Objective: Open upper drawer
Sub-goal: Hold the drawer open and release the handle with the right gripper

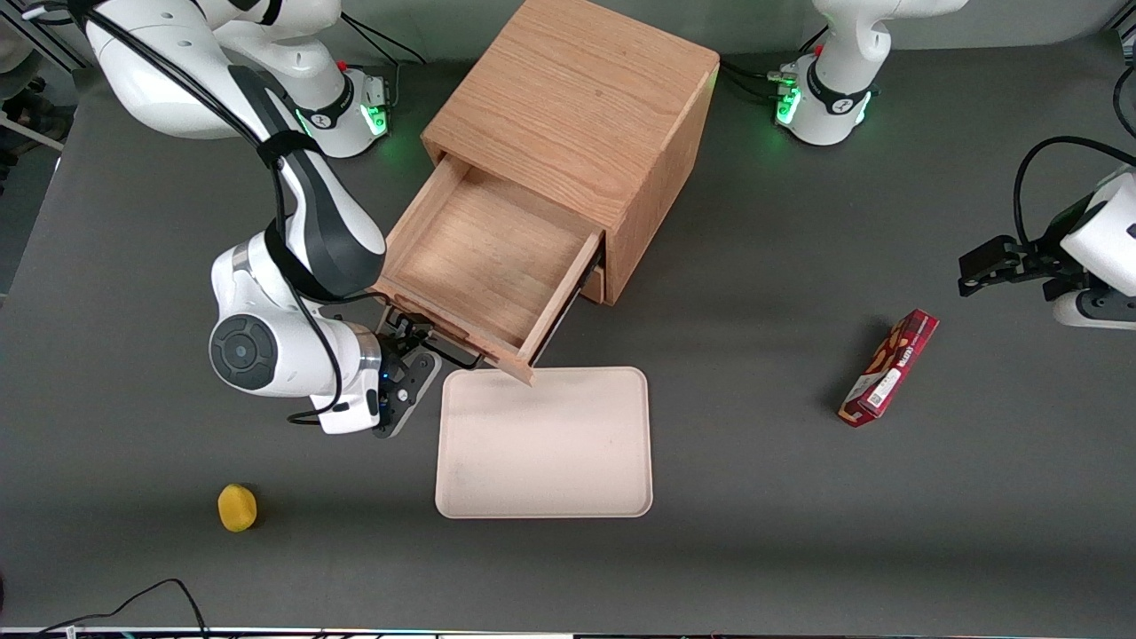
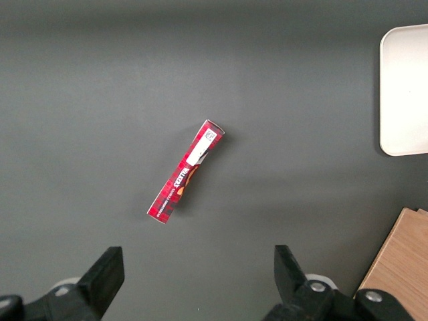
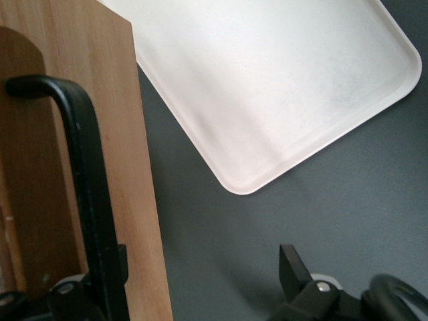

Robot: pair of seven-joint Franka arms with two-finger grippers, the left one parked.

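1. Upper drawer [image 1: 488,266] is pulled well out of the oak cabinet [image 1: 586,115], its front corner over the edge of the white tray [image 1: 546,444].
2. Gripper [image 1: 415,342] sits at the drawer front beside the black bar handle [image 3: 87,167]; fingers [image 3: 294,271] are spread wide, gripping nothing.
3. Yellow fruit [image 1: 237,508] lies nearer the front camera, toward the working arm's end.
4. Red snack box [image 1: 889,367] lies toward the parked arm's end.

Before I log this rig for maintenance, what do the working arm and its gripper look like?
The working arm has glossy white shells with black joint sections and a round dark grey cap on the wrist joint. Black cables run along it, strapped on. Its base ring glows green. The gripper, beside the upper drawer handle, is black with a small blue light.
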